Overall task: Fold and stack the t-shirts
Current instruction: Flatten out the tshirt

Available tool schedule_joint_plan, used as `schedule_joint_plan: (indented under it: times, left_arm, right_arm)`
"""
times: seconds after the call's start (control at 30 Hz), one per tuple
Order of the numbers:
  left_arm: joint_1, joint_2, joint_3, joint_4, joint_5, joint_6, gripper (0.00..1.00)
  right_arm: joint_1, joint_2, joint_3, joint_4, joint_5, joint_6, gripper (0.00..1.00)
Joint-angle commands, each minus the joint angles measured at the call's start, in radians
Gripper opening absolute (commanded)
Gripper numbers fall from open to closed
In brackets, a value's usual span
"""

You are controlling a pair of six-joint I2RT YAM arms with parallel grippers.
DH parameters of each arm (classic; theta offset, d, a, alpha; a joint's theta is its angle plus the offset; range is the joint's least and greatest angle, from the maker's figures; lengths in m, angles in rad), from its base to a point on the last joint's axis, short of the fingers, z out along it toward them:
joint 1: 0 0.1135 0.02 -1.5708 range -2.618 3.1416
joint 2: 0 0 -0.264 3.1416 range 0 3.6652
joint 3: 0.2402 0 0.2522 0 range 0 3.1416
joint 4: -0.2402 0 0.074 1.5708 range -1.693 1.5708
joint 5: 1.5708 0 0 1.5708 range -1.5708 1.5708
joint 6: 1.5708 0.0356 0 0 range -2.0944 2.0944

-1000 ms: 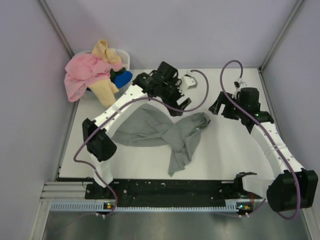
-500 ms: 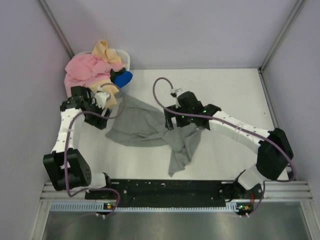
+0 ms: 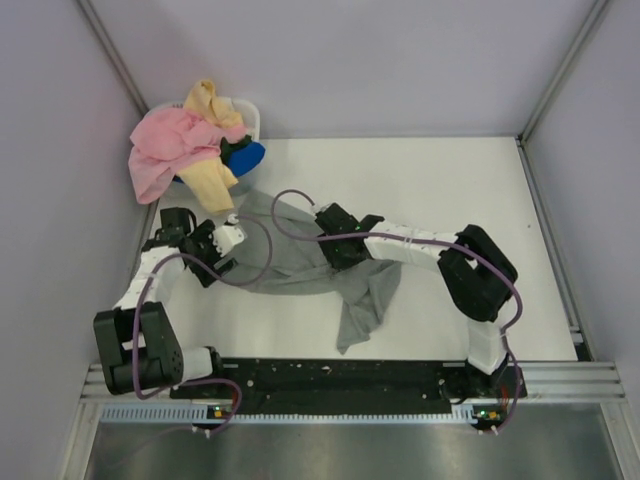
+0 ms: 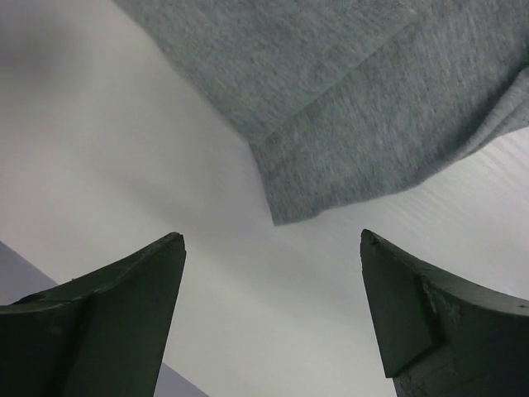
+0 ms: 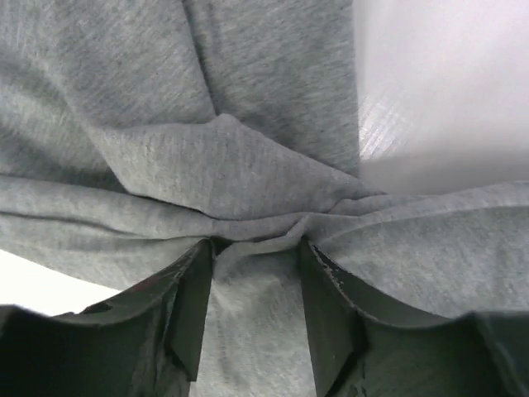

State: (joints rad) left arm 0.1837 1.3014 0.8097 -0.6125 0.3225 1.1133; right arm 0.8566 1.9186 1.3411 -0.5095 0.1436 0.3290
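Observation:
A heather grey t-shirt [image 3: 290,262] lies crumpled in the middle of the table. My right gripper [image 3: 336,252] is pressed down into its middle. In the right wrist view the right gripper [image 5: 256,245] has its jaws partly drawn in, astride a raised fold of the grey t-shirt [image 5: 248,165], with a gap still between them. My left gripper [image 3: 222,258] hovers low at the shirt's left edge. Seen from the left wrist, the left gripper [image 4: 271,238] stands wide open and empty, a corner of the grey t-shirt [image 4: 331,141] just ahead. Pink [image 3: 165,145], pale yellow [image 3: 208,172] and blue [image 3: 246,156] t-shirts sit heaped at the back left.
The heaped shirts spill out of a small white basket [image 3: 250,116] in the back left corner. Grey walls close in both sides of the white table [image 3: 450,190]. A black rail [image 3: 340,378] runs along the near edge between the arm bases.
My left gripper has moved from over the middle of the table down and left to the grey shirt's left edge. My right gripper slid left over the shirt and its jaws narrowed around a fold.

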Motion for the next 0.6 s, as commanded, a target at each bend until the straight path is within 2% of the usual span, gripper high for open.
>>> schedule_joint_plan:
  times: [0.0,0.13,0.27,0.3,0.37,0.43,0.47,0.57]
  left_arm:
    - [-0.029,0.039,-0.053,0.122,0.023,0.163,0.9]
    - [-0.095,0.078,-0.105,0.169,-0.062,0.207,0.9]
    - [-0.133,0.107,-0.121,0.198,-0.103,0.204,0.88]
    - [-0.135,0.119,-0.119,0.206,-0.109,0.194,0.82]
    - [-0.135,0.13,-0.112,0.214,-0.125,0.169,0.6]
    - [-0.141,0.116,-0.095,0.194,-0.12,0.139,0.26]
    - [-0.144,0.095,-0.08,0.178,-0.114,0.11,0.0]
    - [-0.148,0.01,0.005,0.107,-0.074,0.002,0.0]
  right_arm:
    - [-0.002,-0.029,0.01,-0.007,0.056,0.019,0.36]
    - [-0.025,-0.084,-0.028,-0.012,0.068,0.027,0.0]
    - [-0.076,-0.133,-0.056,-0.012,0.054,0.027,0.0]
    - [-0.089,-0.163,-0.066,-0.011,0.048,0.025,0.0]
    - [-0.112,-0.226,-0.08,-0.012,0.059,0.021,0.0]
    - [-0.135,-0.298,-0.091,-0.017,0.077,0.007,0.0]
    - [-0.148,-0.337,-0.094,-0.021,0.086,-0.001,0.0]
    - [-0.194,-0.475,-0.094,-0.043,0.117,-0.025,0.0]
